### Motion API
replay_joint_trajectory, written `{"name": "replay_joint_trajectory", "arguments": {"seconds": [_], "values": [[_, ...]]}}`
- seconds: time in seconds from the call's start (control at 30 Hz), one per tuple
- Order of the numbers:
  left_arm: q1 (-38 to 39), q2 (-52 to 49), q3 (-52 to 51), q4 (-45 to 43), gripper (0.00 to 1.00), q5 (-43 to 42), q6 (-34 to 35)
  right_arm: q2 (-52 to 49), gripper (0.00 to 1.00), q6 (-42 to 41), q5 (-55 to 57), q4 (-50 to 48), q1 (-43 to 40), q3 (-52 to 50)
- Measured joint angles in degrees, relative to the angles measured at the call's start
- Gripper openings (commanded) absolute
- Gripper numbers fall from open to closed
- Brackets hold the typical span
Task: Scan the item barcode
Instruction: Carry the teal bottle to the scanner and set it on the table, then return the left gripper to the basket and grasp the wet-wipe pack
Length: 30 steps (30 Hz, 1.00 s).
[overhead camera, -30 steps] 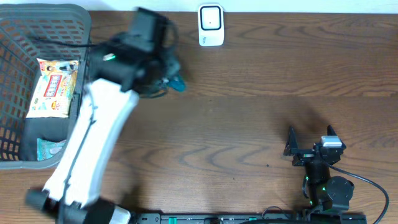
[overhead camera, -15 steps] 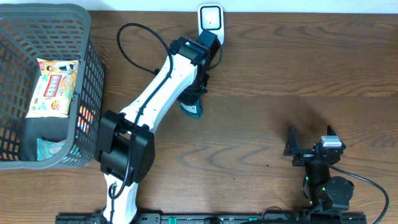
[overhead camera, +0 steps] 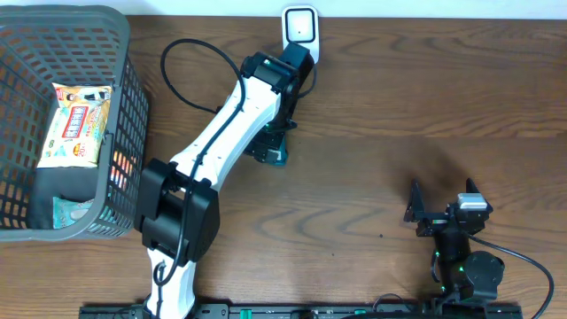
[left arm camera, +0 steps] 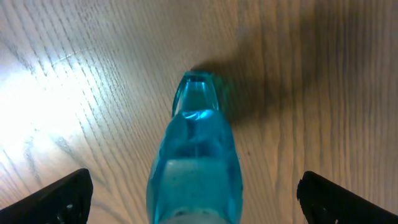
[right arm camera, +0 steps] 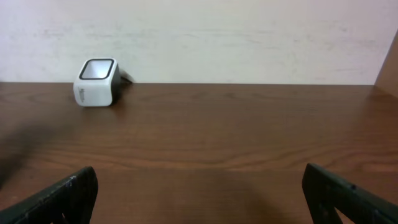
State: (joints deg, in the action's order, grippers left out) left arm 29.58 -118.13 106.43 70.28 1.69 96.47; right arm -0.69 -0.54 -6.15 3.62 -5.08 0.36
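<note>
The item is a clear teal bottle-shaped thing [overhead camera: 277, 158] on the wooden table, just in front of the white barcode scanner [overhead camera: 300, 35]. My left gripper [overhead camera: 271, 143] hangs over it, open. In the left wrist view the teal item [left arm camera: 196, 143] runs down the middle between the two black fingertips [left arm camera: 71, 196], with a wide gap on each side and its shadow beside its far tip. My right gripper [overhead camera: 441, 197] rests open at the front right, holding nothing. In the right wrist view the scanner [right arm camera: 96, 82] stands far off at the back left.
A grey mesh basket [overhead camera: 18, 53] stands at the left edge with a yellow snack packet [overhead camera: 78, 124] and another packet inside. The left arm stretches diagonally from the front edge to the scanner. A pale wall closes the back of the table.
The left arm came down over the spot in front of the scanner with the teal item. In the last half second its jaws spread wide and let go of the item.
</note>
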Motion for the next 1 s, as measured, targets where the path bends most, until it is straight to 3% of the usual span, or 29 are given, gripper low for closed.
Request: {"name": "replay_joint_trajectory", "arguments": {"seconds": [0.2, 0.33, 0.47, 0.53, 0.67, 0.77, 1.0], "values": [[-1.0, 10.4, 0.7, -0.1, 0.98, 0.6, -9.3, 0.0, 0.99, 0.0, 0.0, 0.0, 0.0, 0.0], [-4.9, 20.3, 4.3, -3.5, 0.98, 2.3, -22.0, 0.0, 0.99, 0.0, 0.0, 0.0, 0.0, 0.0], [-14.5, 30.4, 7.6, -4.8, 0.98, 5.9, -36.3, 0.0, 0.99, 0.0, 0.0, 0.0, 0.0, 0.0], [-20.7, 33.1, 7.8, -4.1, 0.98, 6.7, -39.5, 0.0, 0.99, 0.0, 0.0, 0.0, 0.0, 0.0], [-38.1, 35.3, 7.8, 0.5, 0.98, 8.2, -43.0, 0.0, 0.99, 0.0, 0.0, 0.0, 0.0, 0.0], [-46.7, 34.2, 7.8, 5.1, 0.98, 8.6, -43.8, 0.0, 0.99, 0.0, 0.0, 0.0, 0.0, 0.0], [-58.0, 26.5, 4.0, 8.2, 0.98, 7.9, -44.0, 0.0, 0.99, 0.0, 0.0, 0.0, 0.0, 0.0]]}}
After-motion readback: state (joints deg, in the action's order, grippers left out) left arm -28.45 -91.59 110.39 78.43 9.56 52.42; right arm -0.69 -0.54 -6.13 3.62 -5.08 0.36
